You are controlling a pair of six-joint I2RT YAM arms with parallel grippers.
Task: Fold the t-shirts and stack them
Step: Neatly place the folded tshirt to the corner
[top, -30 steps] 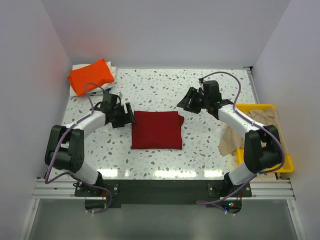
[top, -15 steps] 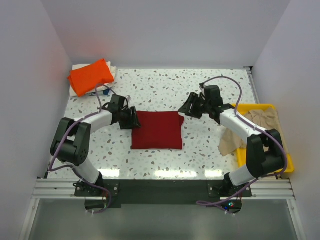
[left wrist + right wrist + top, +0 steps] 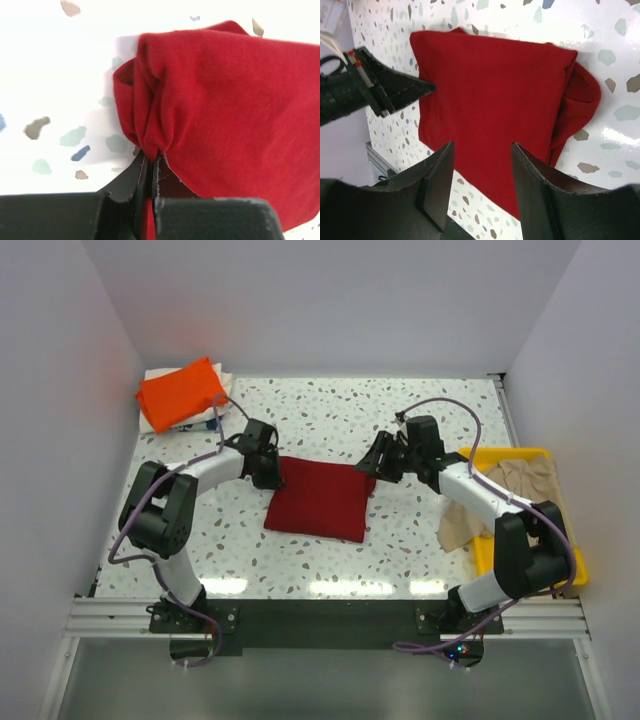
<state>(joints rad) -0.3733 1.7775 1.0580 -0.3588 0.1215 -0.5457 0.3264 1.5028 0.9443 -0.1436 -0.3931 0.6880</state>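
Red cloth holds the middle of the speckled table (image 3: 330, 410), where we find the dark red t-shirt (image 3: 318, 500) folded to a rough square. The left gripper (image 3: 150, 161) has its left edge, with the fingers pressed tight together on a bunched pleat of fabric that puckers around them. Across the shirt, the right gripper (image 3: 481, 162) hangs over the far right edge with its fingers half open and nothing held between them; we cannot tell whether the tips touch the cloth. That right edge shows a loose fold bulging outward. In the table's far left corner, the bright orange t-shirt (image 3: 180, 392) rests folded on the whitish t-shirt (image 3: 227, 381). On the right, the beige-tan t-shirt (image 3: 522, 476) lies crumpled in the yellow tray (image 3: 510, 452), with part of it spilling over the tray's left side onto the table
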